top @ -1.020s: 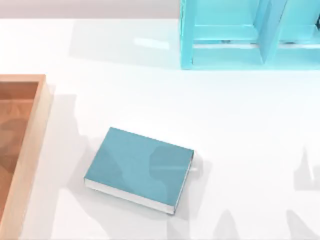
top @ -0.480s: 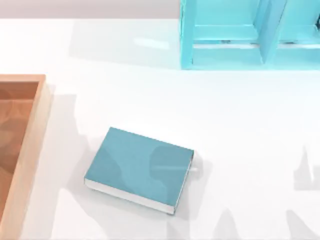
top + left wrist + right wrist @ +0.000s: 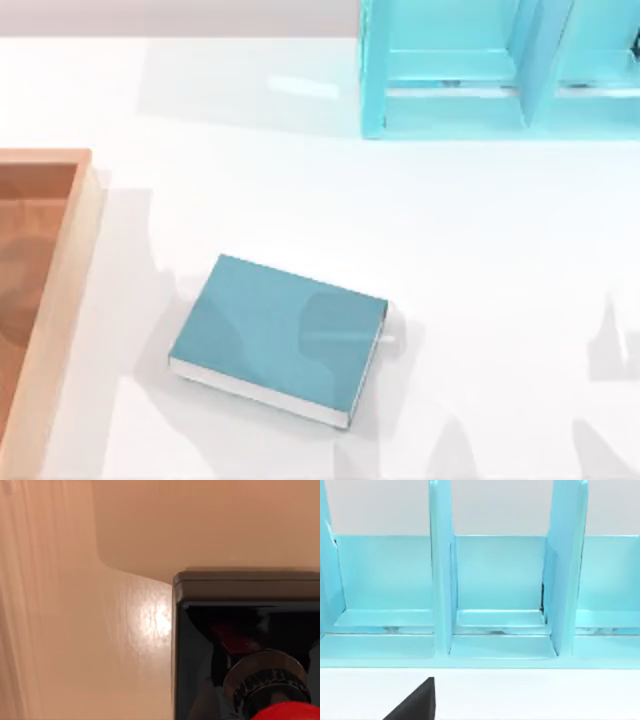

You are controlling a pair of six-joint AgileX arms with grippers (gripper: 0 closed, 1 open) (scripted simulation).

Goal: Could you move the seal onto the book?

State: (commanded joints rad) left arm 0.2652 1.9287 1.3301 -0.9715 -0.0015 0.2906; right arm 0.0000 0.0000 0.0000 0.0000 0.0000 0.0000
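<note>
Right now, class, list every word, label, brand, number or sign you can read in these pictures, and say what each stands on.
None: no readable text anywhere.
The book: plain teal cover, no title or label.
The seal: black base and red knob seen close in the left wrist view, no marking legible.
The wooden tray: bare wood grain.
The cyan shelf unit: plain panels.
The white table: unmarked.

My glossy white tabletop carries a light cyan partitioned shelf unit far back and a shallow wooden tray at left.
</note>
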